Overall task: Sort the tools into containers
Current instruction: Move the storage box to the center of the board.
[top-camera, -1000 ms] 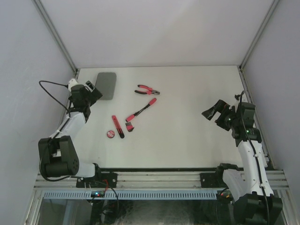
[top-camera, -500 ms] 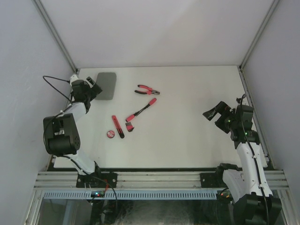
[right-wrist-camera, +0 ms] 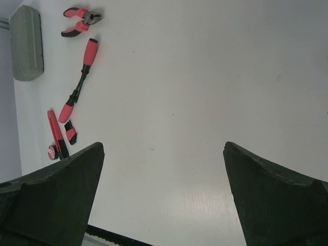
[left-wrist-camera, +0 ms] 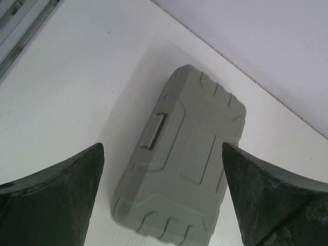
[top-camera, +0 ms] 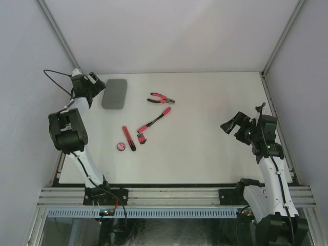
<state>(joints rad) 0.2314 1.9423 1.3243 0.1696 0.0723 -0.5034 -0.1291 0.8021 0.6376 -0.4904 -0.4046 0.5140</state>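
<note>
The grey tool case (top-camera: 115, 93) lies closed at the far left of the table; the left wrist view shows its lid and latch (left-wrist-camera: 182, 159). My left gripper (top-camera: 95, 82) is open and empty, just left of the case and above it (left-wrist-camera: 162, 148). The red-handled pliers (top-camera: 161, 98), long screwdriver (top-camera: 155, 120), short red-black driver (top-camera: 128, 138), comb-like piece (top-camera: 142, 137) and red disc (top-camera: 121, 147) lie loose right of and nearer than the case. My right gripper (top-camera: 231, 124) is open and empty at the right, far from the tools (right-wrist-camera: 163, 146).
The right wrist view shows the pliers (right-wrist-camera: 82, 20), screwdriver (right-wrist-camera: 79, 84), short driver (right-wrist-camera: 56, 138), comb-like piece (right-wrist-camera: 70, 132), disc (right-wrist-camera: 52, 152) and case (right-wrist-camera: 26, 42) at its left. White walls enclose the table; a metal rail (top-camera: 174, 195) runs along the near edge.
My left arm has swung back, carrying its gripper from the case's near-left corner to beside its far-left edge. The right arm has barely shifted. The tools have not moved.
</note>
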